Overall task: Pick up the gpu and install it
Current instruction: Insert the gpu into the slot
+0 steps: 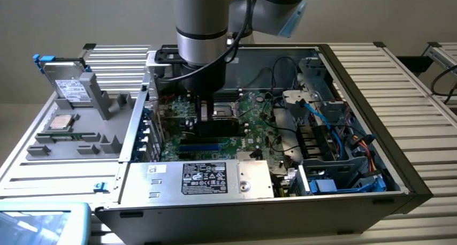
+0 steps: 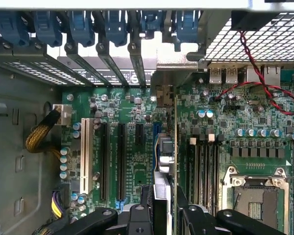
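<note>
The gpu (image 2: 165, 161) is seen edge-on, upright over the green motherboard (image 2: 137, 147) inside the open computer case. Its silver bracket end (image 2: 162, 94) points at the rear slot openings. My gripper (image 2: 165, 213) is shut on the card, one black finger (image 2: 145, 208) on each side. The black expansion slots (image 2: 121, 161) and the white slot (image 2: 84, 156) lie bare beside it. From the exterior view, my gripper (image 1: 205, 110) reaches down into the case (image 1: 400, 175) with the dark gpu (image 1: 214, 128) below it. Whether the card touches a slot is hidden.
Blue slot latches (image 2: 117, 27) line the rear wall. A CPU socket (image 2: 255, 196) and a red wire (image 2: 264, 83) lie beside the card. The power supply (image 1: 207, 178) sits along the case's near edge, cabled drive bays (image 1: 343, 148) at the exterior view's right, a grey parts tray (image 1: 71, 127) at its left.
</note>
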Robot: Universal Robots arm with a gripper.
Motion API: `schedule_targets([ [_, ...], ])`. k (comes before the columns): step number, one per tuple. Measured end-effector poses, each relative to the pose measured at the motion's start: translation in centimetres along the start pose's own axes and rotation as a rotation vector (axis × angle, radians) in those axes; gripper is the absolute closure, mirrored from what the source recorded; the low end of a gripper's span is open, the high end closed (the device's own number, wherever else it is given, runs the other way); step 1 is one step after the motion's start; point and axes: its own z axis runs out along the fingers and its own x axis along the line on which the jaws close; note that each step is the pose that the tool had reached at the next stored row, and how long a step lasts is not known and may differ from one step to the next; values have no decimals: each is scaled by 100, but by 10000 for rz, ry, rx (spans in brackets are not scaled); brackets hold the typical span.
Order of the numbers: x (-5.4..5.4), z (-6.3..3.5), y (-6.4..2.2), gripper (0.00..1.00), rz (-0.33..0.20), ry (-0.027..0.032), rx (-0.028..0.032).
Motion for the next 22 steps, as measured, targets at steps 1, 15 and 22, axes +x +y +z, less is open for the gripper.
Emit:
schedule_targets([
  [1,7,6,1,72,1,-2,1],
  [15,66,109,31,72,1,-1,0],
  [22,66,151,53,72,0,-2,1],
])
